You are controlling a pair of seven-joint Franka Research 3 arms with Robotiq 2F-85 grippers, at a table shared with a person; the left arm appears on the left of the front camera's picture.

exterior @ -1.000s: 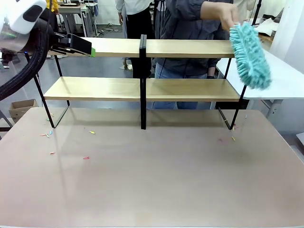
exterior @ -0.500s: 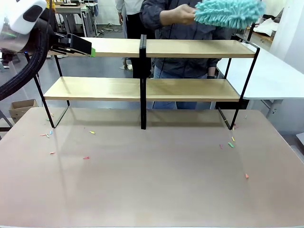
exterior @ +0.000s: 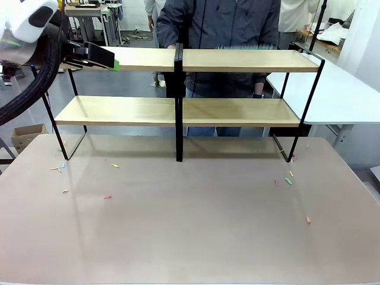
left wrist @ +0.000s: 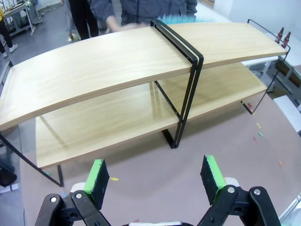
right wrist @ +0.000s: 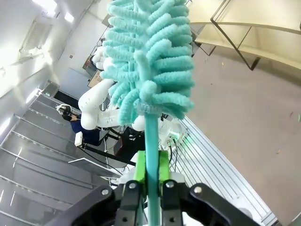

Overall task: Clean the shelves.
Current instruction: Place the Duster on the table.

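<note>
Shelves (exterior: 237, 111) stand at far side of counter (exterior: 190, 225), boards bare; right gripper (right wrist: 151, 176) jaws clenched on teal duster (right wrist: 148, 56) handle, left gripper (left wrist: 155, 176) jaws released, hovering near the top board's left end; best sweep each board end to end, pushing scraps (exterior: 288, 180) off toward the counter edge.

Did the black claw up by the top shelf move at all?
No. In the front view the left claw sits at the same spot over the left end of the shelves' top board as before.
</note>
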